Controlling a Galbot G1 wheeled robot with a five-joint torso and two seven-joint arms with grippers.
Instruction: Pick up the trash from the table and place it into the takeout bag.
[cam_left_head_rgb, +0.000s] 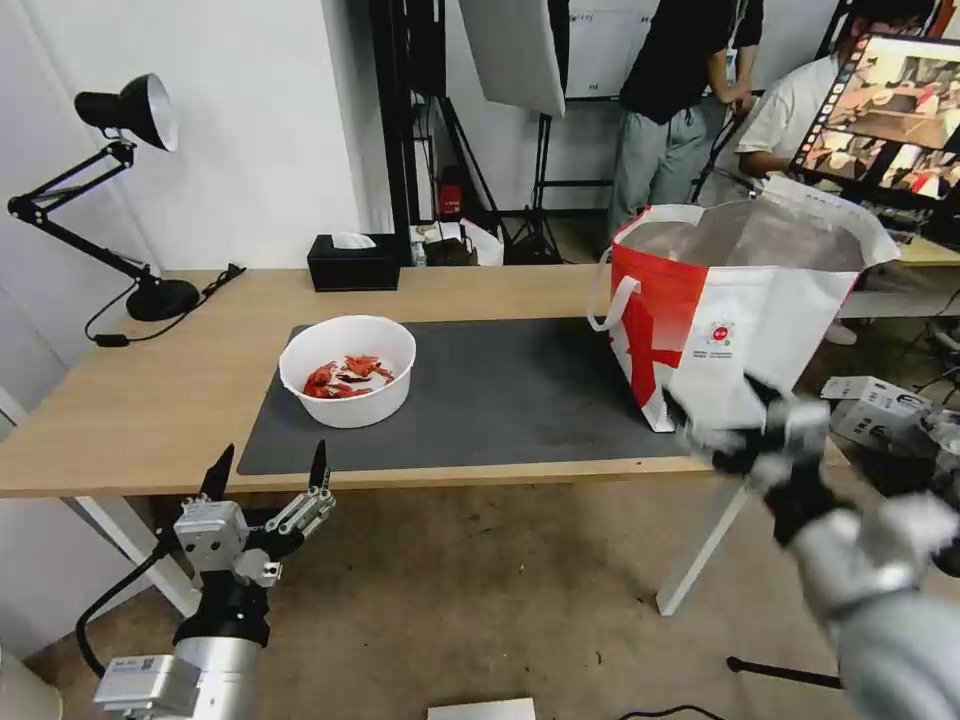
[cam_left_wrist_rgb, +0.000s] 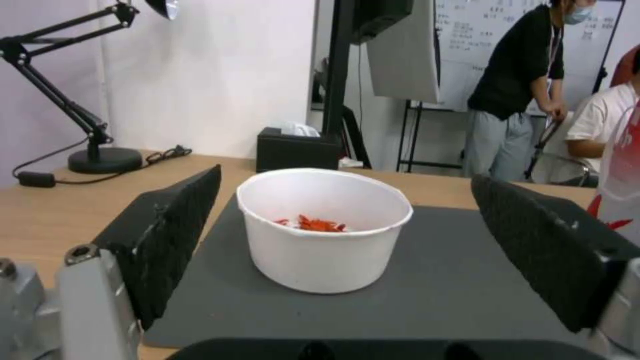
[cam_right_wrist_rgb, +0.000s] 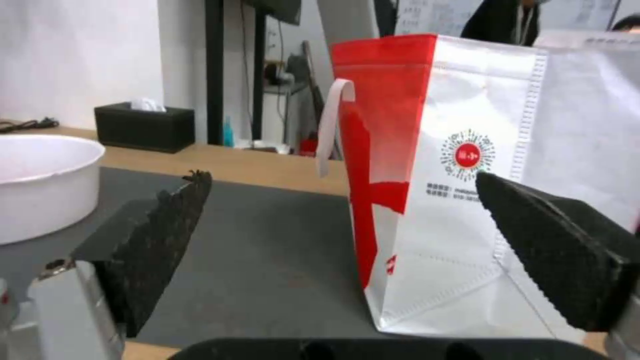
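Shells (cam_left_head_rgb: 346, 377) lie in white bowl (cam_left_head_rgb: 347, 371); takeout bag (cam_left_head_rgb: 735, 310) stands open.

right tool (cam_left_head_rgb: 725, 425): blurred | takeout bag (cam_right_wrist_rgb: 467, 200): top in view

The takeout bag (cam_right_wrist_rgb: 480, 200) bears a round red logo and small print, neither readable.

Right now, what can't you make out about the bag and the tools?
- Takeout bag contents: head view, its front wall hides the bottom; the foil lining shows.
- Right tool: head view, motion-blurred; right wrist view shows it open.
- Bowl depth: left wrist view, rim hides most shells.
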